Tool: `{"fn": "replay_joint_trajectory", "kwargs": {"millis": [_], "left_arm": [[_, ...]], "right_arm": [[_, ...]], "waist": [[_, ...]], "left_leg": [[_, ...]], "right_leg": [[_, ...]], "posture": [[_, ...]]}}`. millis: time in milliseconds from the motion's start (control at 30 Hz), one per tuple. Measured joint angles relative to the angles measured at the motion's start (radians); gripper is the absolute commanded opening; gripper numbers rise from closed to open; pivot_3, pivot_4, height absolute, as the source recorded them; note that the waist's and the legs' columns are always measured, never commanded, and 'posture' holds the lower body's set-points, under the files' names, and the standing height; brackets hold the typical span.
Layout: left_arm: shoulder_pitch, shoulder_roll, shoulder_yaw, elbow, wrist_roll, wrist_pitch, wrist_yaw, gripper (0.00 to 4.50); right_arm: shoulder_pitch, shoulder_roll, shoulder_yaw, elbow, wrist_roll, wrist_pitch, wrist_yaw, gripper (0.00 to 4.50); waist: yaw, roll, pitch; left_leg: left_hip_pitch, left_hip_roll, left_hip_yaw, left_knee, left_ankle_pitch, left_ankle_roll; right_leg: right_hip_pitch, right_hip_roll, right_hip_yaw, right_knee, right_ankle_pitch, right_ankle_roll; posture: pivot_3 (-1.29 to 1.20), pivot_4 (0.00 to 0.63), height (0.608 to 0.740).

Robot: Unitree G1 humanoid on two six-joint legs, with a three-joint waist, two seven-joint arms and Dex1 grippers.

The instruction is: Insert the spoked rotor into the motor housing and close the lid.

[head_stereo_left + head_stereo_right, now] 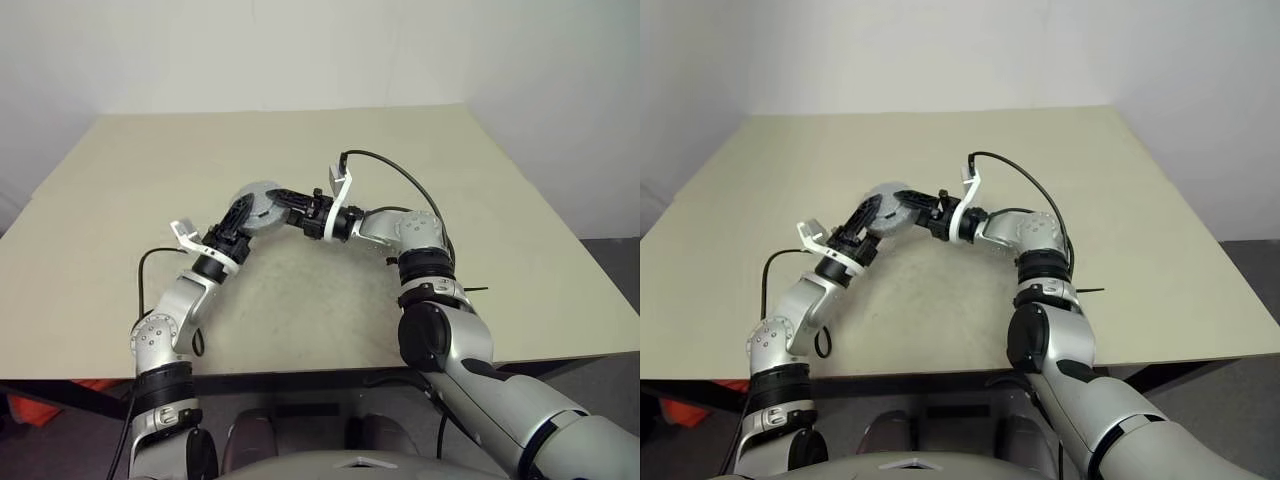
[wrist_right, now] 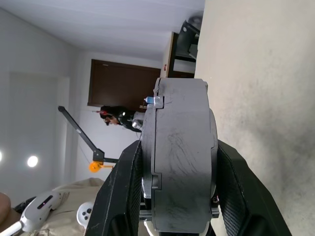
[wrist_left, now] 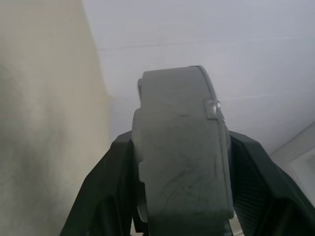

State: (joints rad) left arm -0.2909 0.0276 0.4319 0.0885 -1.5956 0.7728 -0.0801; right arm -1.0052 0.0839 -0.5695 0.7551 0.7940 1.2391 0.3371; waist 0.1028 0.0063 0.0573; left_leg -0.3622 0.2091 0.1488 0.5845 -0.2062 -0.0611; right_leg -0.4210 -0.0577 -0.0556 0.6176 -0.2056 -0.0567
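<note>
Head view: we clamp both the left gripper (image 1: 243,215) and right gripper (image 1: 285,199) on the closed motor housing (image 1: 262,203) above the bench (image 1: 520,210); uneven squeeze could slip it.

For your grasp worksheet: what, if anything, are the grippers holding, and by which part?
Both the left gripper and right gripper clamp the round grey motor housing across its flat faces.

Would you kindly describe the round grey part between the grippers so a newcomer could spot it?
Look above the middle of the beige table, where both arms meet. The thick grey round motor housing is held edge-on between the left gripper and right gripper. It is the sole object there.
</note>
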Motion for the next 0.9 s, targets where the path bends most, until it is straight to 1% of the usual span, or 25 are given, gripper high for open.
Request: {"fn": "replay_joint_trajectory", "kwargs": {"millis": [233,300,367,400,467,633,733,900], "left_arm": [[0.002,0.003,0.000,0.001,-0.001,0.003,-0.007,2.17],[0.002,0.004,0.000,0.001,-0.001,0.002,-0.014,2.17],[0.002,0.010,0.000,0.001,0.008,0.001,-0.017,2.17],[0.002,0.010,0.000,0.003,0.012,-0.001,-0.017,2.17],[0.002,0.011,0.000,0.012,0.026,-0.006,-0.016,2.17],[0.011,0.016,0.001,0.021,0.070,-0.024,-0.016,2.17],[0.013,0.027,0.008,0.022,0.135,-0.072,-0.015,2.17],[0.013,0.057,0.080,0.024,0.205,-0.159,0.012,2.17]], "right_arm": [[0.001,-0.002,0.023,-0.001,-0.001,-0.014,0.018,2.02],[0.011,-0.004,0.050,-0.018,-0.004,-0.027,0.045,2.72],[0.031,-0.005,0.088,-0.052,-0.007,-0.043,0.076,3.30],[0.039,-0.004,0.103,-0.067,-0.008,-0.052,0.087,3.74],[0.054,0.002,0.138,-0.104,-0.024,-0.096,0.095,4.36],[0.063,0.008,0.169,-0.123,-0.068,-0.241,0.084,4.36],[0.063,0.004,0.178,-0.101,-0.095,-0.316,0.071,4.36],[0.067,-0.022,0.182,-0.065,-0.110,-0.353,0.072,4.36]], "waist": [[0.000,0.000,0.000],[0.000,0.000,0.000],[0.000,0.000,0.000],[0.000,0.000,0.000],[-0.001,0.000,0.000],[-0.002,-0.001,0.000],[-0.004,-0.001,0.000],[-0.007,-0.001,0.000]], "left_leg": [[0.000,0.000,0.000,0.003,0.000,0.000],[0.000,0.000,0.000,0.004,0.000,0.000],[0.000,0.000,-0.001,0.005,0.000,0.000],[0.000,0.000,-0.001,0.005,0.000,0.000],[0.000,0.001,-0.001,0.007,0.000,0.000],[0.000,0.001,-0.001,0.009,0.000,0.000],[0.001,0.001,-0.001,0.010,0.000,0.000],[0.001,0.001,-0.001,0.010,0.000,0.000]], "right_leg": [[0.000,0.000,0.000,0.002,0.000,0.000],[0.000,0.000,0.000,0.003,0.000,0.000],[0.000,0.000,0.000,0.004,0.000,0.000],[0.000,0.000,0.000,0.004,0.000,0.000],[0.000,0.000,0.000,0.005,0.000,0.000],[0.000,0.000,0.000,0.005,0.001,-0.001],[0.001,0.000,0.000,0.005,0.001,-0.001],[0.001,0.000,0.000,0.005,0.001,-0.001]], "posture": [[0.00,0.000,0.740],[0.00,0.000,0.740],[0.00,0.000,0.740],[0.00,0.000,0.740],[0.00,0.000,0.740],[0.00,0.000,0.740],[0.00,0.000,0.740],[0.00,0.000,0.740]]}}
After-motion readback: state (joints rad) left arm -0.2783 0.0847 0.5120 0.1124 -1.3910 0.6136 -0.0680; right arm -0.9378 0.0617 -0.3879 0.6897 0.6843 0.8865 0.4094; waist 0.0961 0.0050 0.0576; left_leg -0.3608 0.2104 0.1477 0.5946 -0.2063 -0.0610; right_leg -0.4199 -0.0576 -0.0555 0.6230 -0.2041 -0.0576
